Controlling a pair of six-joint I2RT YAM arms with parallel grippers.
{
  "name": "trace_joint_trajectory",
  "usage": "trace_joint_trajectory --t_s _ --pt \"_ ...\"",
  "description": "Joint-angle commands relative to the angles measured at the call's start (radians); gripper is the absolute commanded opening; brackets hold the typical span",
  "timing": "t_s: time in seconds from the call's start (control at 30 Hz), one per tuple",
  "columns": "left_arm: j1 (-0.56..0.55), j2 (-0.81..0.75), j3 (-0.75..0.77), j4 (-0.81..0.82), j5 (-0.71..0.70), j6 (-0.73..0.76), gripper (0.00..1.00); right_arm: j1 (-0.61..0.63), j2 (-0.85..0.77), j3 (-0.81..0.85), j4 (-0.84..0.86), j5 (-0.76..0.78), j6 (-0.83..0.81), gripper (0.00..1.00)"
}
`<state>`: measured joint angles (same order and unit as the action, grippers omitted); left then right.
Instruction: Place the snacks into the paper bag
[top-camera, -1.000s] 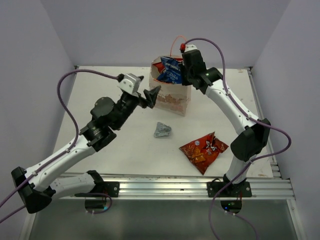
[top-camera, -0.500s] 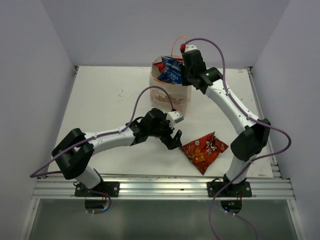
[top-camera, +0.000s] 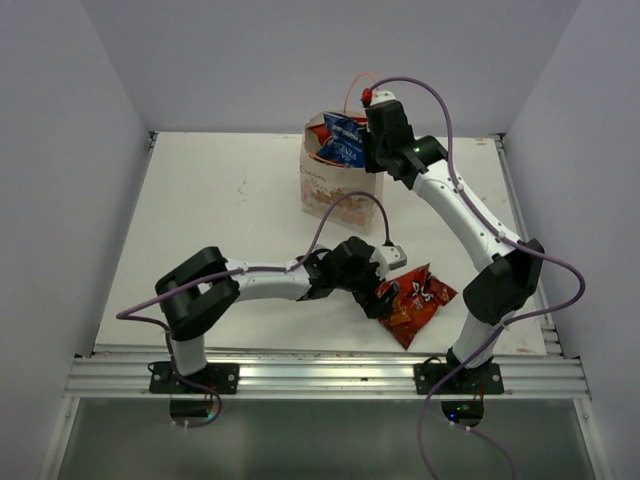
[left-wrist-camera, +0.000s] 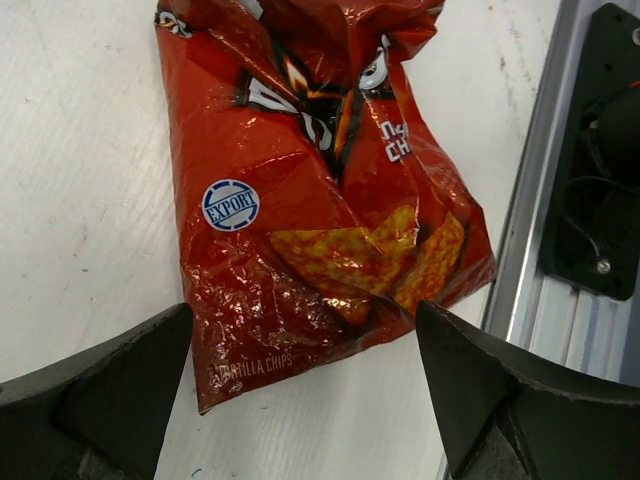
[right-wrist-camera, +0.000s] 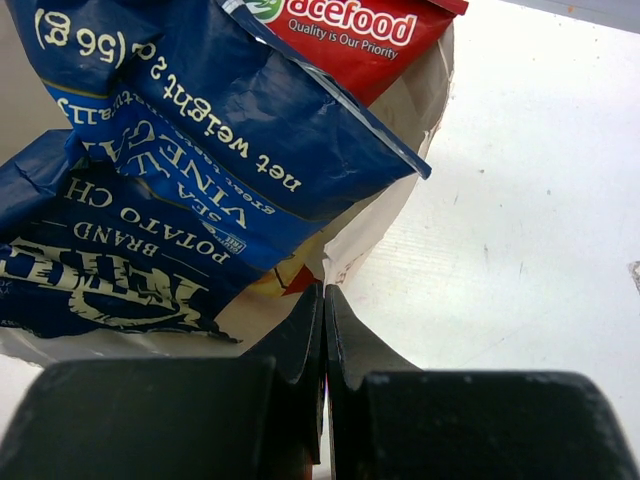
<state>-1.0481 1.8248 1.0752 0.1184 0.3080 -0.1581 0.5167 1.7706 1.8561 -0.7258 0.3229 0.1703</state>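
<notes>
Left gripper (top-camera: 384, 298) wide open, holding nothing, low over the red-orange chips bag (top-camera: 414, 300), which lies flat on the table (top-camera: 215, 200) near the front-right, well apart from the paper bag (top-camera: 340, 192). Left wrist cam: fingers (left-wrist-camera: 110, 385) straddle the chips bag's (left-wrist-camera: 320, 200) near end; reads "TORTILLA CHIPS" plus a blue round "EXPORT" stamp. The top cam can't resolve that txt. Right gripper (right-wrist-camera: 323, 325) clenched, tips on the paper bag's (right-wrist-camera: 415, 120) rim, apparently nipping the paper edge. Right wrist cam looks into the bag: blue packet (right-wrist-camera: 170, 170) w/ upside-down "net weight 2", "(56 g)", "SEA", "VINEGA", "POTATO CH", "BRAND"; behind it a red packet (right-wrist-camera: 370, 35) w/ "acefood Quality is Our Priority". Top cam only shows blue and red poking out of the bag, front print unreadable.
</notes>
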Motion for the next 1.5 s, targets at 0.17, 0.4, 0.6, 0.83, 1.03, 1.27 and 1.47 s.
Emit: trace_joint_trajectory --t_s 0.17,0.4,0.6,0.83,1.03,1.27,1.47 --pt "-0.055 0.028 -0.007 0.110 -0.319 0.020 0.96 0.005 -0.079 -0.005 0.017 -0.013 -0.009 0.00" --pt "-0.059 0.092 -0.008 0.106 -0.360 0.017 0.97 0.005 -0.089 -0.012 0.019 -0.010 -0.017 0.00" --pt "-0.066 0.094 -0.014 0.090 -0.325 0.008 0.80 0.005 -0.094 -0.006 0.017 0.004 -0.023 0.00" --pt "-0.070 0.024 -0.047 0.104 -0.225 -0.026 0.26 0.005 -0.091 -0.008 0.014 0.016 -0.014 0.00" --pt "-0.069 -0.091 -0.043 -0.009 -0.375 -0.038 0.00 0.003 -0.092 -0.011 0.014 0.024 -0.015 0.00" --pt "-0.069 -0.488 -0.015 -0.156 -0.718 -0.031 0.00 0.005 -0.091 -0.017 0.022 0.019 -0.011 0.00" --pt "-0.067 -0.616 0.159 -0.191 -0.944 0.074 0.00 0.005 -0.088 -0.024 0.031 0.004 0.001 0.00"
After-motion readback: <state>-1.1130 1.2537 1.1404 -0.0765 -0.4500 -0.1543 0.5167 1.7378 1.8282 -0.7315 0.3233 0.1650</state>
